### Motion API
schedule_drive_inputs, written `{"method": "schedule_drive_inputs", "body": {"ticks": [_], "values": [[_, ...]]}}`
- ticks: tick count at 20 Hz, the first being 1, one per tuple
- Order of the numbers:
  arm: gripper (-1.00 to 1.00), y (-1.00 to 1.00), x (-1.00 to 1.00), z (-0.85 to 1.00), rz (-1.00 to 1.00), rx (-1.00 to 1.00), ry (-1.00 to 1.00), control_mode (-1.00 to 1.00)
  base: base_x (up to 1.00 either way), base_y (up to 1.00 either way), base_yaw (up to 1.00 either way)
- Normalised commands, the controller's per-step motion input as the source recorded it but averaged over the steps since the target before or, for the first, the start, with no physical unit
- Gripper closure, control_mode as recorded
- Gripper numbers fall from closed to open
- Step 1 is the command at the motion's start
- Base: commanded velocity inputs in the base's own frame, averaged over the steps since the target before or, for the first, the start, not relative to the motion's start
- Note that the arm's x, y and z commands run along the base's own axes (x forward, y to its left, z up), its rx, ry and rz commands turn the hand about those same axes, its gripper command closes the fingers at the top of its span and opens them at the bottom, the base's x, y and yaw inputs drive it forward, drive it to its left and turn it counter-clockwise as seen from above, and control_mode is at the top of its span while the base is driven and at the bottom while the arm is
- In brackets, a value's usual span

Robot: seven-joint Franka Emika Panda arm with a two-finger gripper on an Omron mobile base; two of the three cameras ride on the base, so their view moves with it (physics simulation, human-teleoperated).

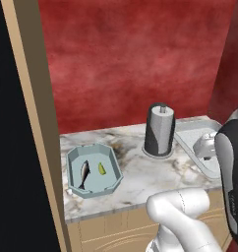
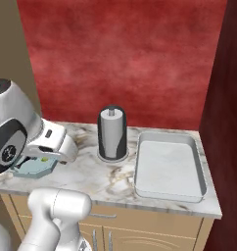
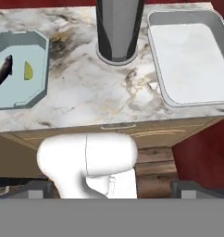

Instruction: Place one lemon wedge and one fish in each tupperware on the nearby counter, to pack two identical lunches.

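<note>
Standing mid-counter (image 3: 95, 92), a dark towel holder (image 3: 117, 30) separates the trays. Blue tray (image 3: 21, 69), near the left edge, holds a fish (image 3: 3, 74) and lemon wedge (image 3: 28, 71). White tray (image 3: 190, 58), right end, holds nothing. Gripper (image 3: 112, 192) spread wide, empty.

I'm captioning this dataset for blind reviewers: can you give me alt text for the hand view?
A marbled counter seen from above holds a pale blue tupperware at left containing one fish and one lemon wedge, and a white-grey rectangular tupperware at right with nothing in it. A dark paper-towel holder stands between them.
</note>
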Motion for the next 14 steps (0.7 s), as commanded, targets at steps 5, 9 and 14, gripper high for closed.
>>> {"method": "schedule_drive_inputs", "body": {"ticks": [5, 9, 14], "values": [[-1.00, -0.01, -1.00, 0.01, 0.00, -0.30, 0.00, -1.00, 0.00, 0.00, 0.00], [-1.00, 0.00, 0.00, 0.00, 0.00, 0.00, 0.00, 1.00, -1.00, 0.01, 0.01], [-1.00, 0.00, 0.00, 0.00, 0.00, 0.00, 0.00, 1.00, -1.00, 0.00, 0.08]]}}
